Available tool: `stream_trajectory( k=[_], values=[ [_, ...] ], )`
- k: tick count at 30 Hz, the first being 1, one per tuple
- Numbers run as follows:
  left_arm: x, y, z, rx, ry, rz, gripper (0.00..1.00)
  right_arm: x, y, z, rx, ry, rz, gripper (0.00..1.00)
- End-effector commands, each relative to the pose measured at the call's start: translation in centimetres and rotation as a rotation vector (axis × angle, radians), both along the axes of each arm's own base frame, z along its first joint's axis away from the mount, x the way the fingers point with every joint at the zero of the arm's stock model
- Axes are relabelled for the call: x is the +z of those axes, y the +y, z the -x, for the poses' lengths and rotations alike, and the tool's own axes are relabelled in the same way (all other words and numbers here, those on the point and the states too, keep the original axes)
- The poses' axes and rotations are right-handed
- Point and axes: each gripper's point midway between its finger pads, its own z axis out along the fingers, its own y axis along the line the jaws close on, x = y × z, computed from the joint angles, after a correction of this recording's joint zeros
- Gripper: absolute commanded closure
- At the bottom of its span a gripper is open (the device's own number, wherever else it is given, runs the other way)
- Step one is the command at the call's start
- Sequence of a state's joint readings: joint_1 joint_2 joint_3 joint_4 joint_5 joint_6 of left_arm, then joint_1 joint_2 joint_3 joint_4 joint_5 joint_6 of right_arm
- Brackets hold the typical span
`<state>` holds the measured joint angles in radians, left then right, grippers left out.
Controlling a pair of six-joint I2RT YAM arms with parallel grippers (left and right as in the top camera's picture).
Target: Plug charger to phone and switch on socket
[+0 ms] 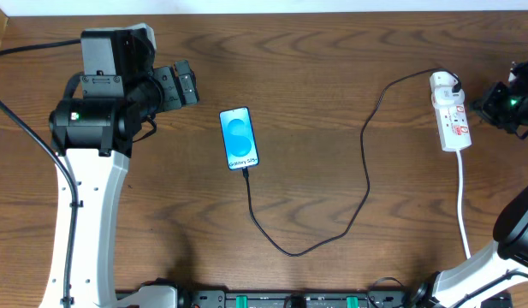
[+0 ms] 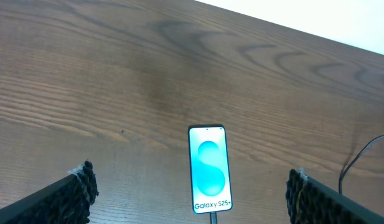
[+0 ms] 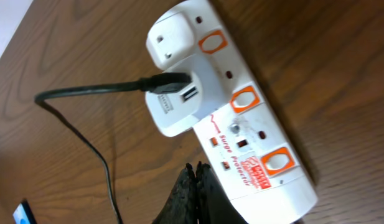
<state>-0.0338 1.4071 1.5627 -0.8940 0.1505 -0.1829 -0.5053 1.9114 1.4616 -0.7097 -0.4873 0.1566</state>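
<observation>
Power strip lying at right side of surface, long axis running far-to-near, white charger head sitting in far end. Right hand clenched, gripping nothing, tips pointing at strip's right flank, contact unclear. Orange switch marks lying just left of tips. Charger cable appearing seated in phone mid-surface. Left hand released, well apart from strip, facing phone. Judging right arm nearer for switch press.
</observation>
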Motion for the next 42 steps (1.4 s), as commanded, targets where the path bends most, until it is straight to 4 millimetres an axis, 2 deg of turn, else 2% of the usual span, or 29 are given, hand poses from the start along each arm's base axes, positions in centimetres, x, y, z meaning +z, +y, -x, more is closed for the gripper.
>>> stream_trajectory(
  k=[1, 8, 17, 42],
  values=[
    [0.3, 0.3, 0.0, 0.009, -0.006, -0.009, 0.02, 0.4, -1.6, -0.1, -0.047, -0.006, 0.006, 0.99],
    [0.3, 0.3, 0.0, 0.009, -0.006, -0.009, 0.02, -0.1, -2.1, 0.2, -0.061, 0.007, -0.002, 0.99],
    [0.3, 0.3, 0.0, 0.009, -0.006, -0.009, 0.02, -2.4, -1.9, 0.3, -0.059, 0.054, -0.033, 0.99],
    [0.3, 0.3, 0.0, 0.009, -0.006, -0.009, 0.02, -1.6, -2.3, -1.1, -0.049, -0.022, -0.017, 0.99]
  ],
)
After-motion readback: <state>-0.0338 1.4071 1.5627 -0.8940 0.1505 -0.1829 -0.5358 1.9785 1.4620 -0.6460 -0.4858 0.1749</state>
